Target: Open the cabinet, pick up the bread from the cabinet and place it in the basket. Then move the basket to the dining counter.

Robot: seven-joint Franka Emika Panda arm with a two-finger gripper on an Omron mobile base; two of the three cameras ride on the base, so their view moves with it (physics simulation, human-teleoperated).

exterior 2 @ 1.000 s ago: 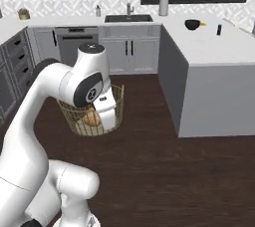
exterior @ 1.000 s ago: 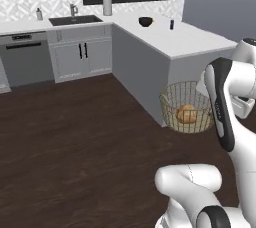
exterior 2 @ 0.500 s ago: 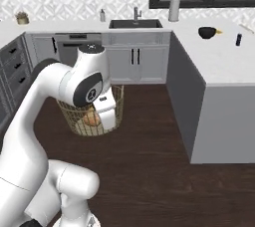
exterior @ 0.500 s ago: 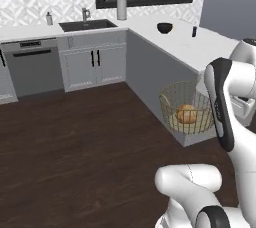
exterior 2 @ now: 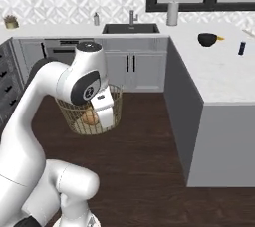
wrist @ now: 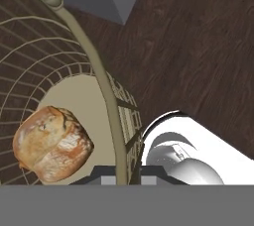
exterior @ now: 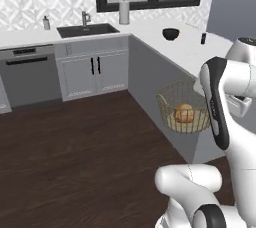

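Over the last second the whole scene has slid across both base views: the sink run has moved toward centre and the dining counter [exterior: 185,47] now stands nearer and larger. This is the base driving, not the objects moving. The basket [exterior: 184,107] keeps the same place against the arm throughout, so it is being carried along. By this judgement, the loading step is complete and the transport step is under way; set-down on the marble top remains.

The basket hangs in the air above the dark wood floor [exterior: 90,152], just beside the counter's grey side panel and below the level of its top. It appears upright, mouth up. The bread [wrist: 52,143] lies on the basket's pale base, clear of the wall nearest the gripper [wrist: 121,173]. The roll is nearly round; no long axis can be read reliably.

The gripper's fingers sit either side of the basket rim, closed narrowly on the rim wire, one inside the mesh and one outside.

A black bowl [exterior: 171,34] stands on the counter, well apart from the basket.
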